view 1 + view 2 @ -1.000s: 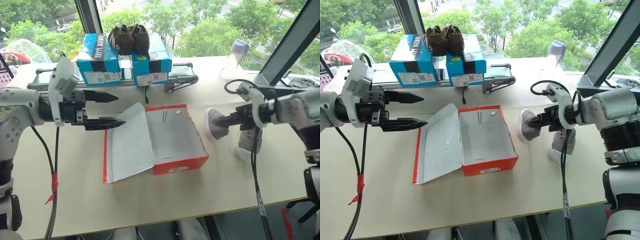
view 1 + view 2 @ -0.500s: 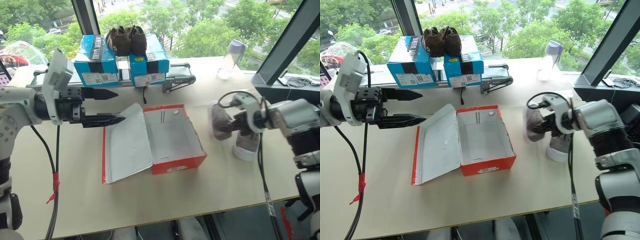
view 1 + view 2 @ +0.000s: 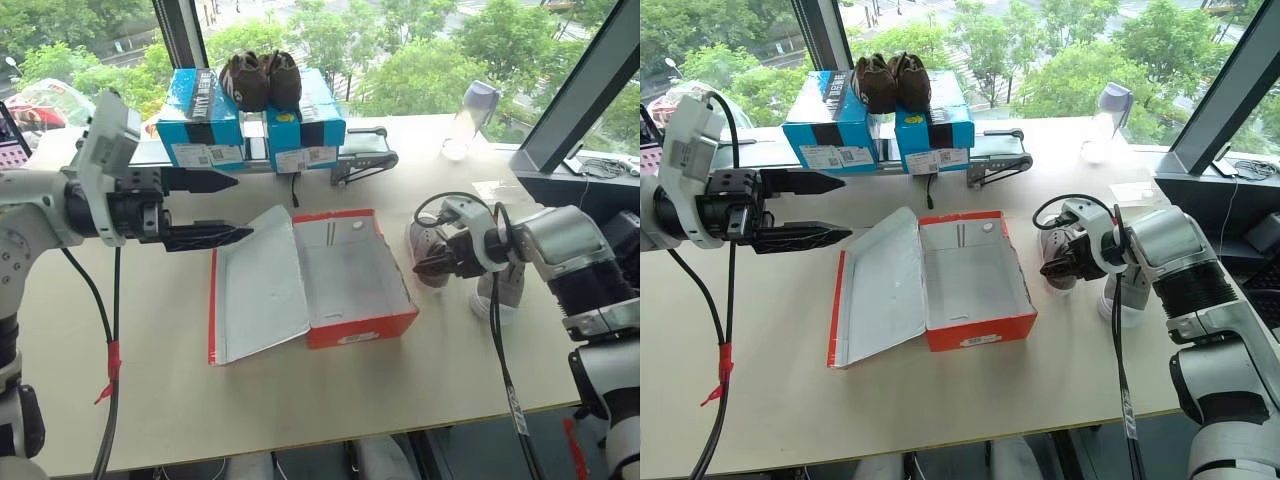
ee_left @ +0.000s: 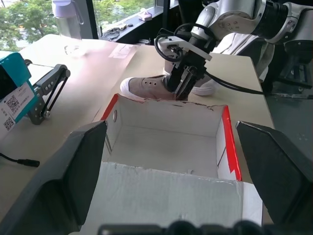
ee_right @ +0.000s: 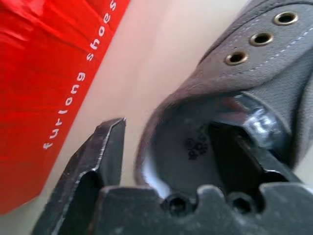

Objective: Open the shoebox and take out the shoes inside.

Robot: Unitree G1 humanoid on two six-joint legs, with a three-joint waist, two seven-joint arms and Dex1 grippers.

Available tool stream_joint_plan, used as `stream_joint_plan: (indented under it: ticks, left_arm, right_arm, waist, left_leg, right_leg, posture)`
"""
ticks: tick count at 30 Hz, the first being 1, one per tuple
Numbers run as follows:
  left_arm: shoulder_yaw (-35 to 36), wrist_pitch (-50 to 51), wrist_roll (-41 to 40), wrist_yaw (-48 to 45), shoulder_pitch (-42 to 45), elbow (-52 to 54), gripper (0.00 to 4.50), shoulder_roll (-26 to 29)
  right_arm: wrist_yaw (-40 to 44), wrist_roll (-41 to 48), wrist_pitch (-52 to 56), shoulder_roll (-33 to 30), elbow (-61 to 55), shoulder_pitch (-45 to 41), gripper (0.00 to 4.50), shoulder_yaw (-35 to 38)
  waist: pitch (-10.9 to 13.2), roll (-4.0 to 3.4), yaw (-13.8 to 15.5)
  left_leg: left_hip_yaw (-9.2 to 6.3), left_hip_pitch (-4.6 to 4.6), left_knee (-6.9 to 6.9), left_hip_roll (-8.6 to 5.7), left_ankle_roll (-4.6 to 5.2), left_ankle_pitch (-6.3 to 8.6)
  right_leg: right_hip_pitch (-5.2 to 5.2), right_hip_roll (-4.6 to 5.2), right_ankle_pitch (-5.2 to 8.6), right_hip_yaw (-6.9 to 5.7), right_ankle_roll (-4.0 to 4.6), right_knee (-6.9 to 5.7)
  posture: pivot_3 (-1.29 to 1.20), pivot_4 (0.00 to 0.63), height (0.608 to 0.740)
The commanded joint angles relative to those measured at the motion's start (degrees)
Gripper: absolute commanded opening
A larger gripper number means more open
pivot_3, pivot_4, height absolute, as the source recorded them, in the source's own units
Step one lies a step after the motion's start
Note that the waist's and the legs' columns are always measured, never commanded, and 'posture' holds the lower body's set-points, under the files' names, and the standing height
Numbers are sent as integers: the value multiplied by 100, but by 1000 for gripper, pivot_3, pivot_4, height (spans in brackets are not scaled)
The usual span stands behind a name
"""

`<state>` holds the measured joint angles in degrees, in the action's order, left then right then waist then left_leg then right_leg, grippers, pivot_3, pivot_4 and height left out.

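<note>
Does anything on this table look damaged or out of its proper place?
Nothing looks damaged or spilled. The red shoebox lies open and empty, lid flat. One grey shoe stands beside it with a finger of the open right gripper inside its opening.

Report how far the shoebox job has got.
Done: the shoebox lies open and empty, and both shoes sit on the table beside it. In hand: the right gripper, jaws open, straddles one shoe's collar. Left: only pulling that gripper away.
</note>
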<state>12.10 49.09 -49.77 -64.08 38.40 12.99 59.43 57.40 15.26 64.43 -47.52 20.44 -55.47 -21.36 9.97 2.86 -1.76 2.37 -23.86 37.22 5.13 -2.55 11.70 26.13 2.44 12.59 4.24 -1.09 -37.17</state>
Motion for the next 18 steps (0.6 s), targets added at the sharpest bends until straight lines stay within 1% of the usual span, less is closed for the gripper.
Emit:
stream_joint_plan:
  ticks: [1,5,8,10,11,12,14,15,16,18]
  left_arm:
    - [96,-36,-71,-42,209,32,4500,5]
    - [75,-56,-60,-95,215,-23,4500,-33]
    - [182,21,-141,-65,110,-43,4500,-85]
    - [393,66,-231,23,-73,-80,4500,-145]
    - [537,-113,-174,287,-136,-131,4500,-373]
    - [698,-423,-33,913,-202,-159,4500,-847]
    - [1046,-717,-29,1903,-396,-41,4500,-1671]
    - [1171,-756,-80,2196,-464,28,4500,-1908]
    - [1345,-866,-83,2668,-557,102,4500,-2270]
    - [1525,-1081,184,3462,-896,200,4500,-2803]
  right_arm:
    - [211,266,608,-384,-671,-471,4481,516]
    - [277,529,936,-594,-1148,-785,4481,884]
    - [289,873,950,-619,-1432,-869,4481,1494]
    - [62,1067,611,-460,-1675,-607,4481,2207]
    - [-201,1131,448,-266,-1829,-365,4481,2654]
    - [-655,1049,201,-20,-2088,15,4481,3121]
    - [-1095,909,-100,138,-2439,677,4481,3546]
    - [-1186,870,-207,137,-2547,875,4481,3598]
    - [-1454,971,-242,358,-2454,916,4481,3986]
    - [-2500,846,-714,977,-2526,1199,4481,4851]
  waist:
    - [3,-5,12]
    - [11,-17,2]
    - [10,-17,1]
    - [10,-16,5]
    - [10,-16,5]
    - [8,-16,18]
    - [7,-13,66]
    - [7,-14,104]
    - [7,-13,116]
    - [7,-13,109]
  left_leg:
    - [0,-2,1,0,0,0]
    - [0,-3,0,0,0,0]
    - [0,-2,-2,0,0,0]
    - [0,-3,0,0,0,0]
    - [-1,-2,0,0,0,0]
    - [-1,-2,-1,0,0,0]
    - [-4,9,6,0,0,0]
    - [-8,5,4,0,1,0]
    - [-9,5,11,-5,1,-1]
    - [-10,-3,28,-10,1,0]
  right_leg:
    - [1,0,0,0,0,0]
    - [6,0,0,1,0,-1]
    - [5,0,1,0,0,1]
    - [3,0,1,1,-1,2]
    - [1,0,0,0,-1,4]
    - [1,0,1,0,-1,3]
    - [-16,0,1,-3,-2,-2]
    - [-16,0,-3,-4,-4,7]
    - [-22,3,-4,-3,-5,2]
    - [-22,9,-12,2,-16,3]
  posture:
    - [0,150,740]
    - [0,150,740]
    - [0,150,740]
    - [0,150,740]
    - [0,150,740]
    - [0,150,740]
    - [0,150,740]
    - [0,150,740]
    - [0,150,740]
    - [0,150,740]
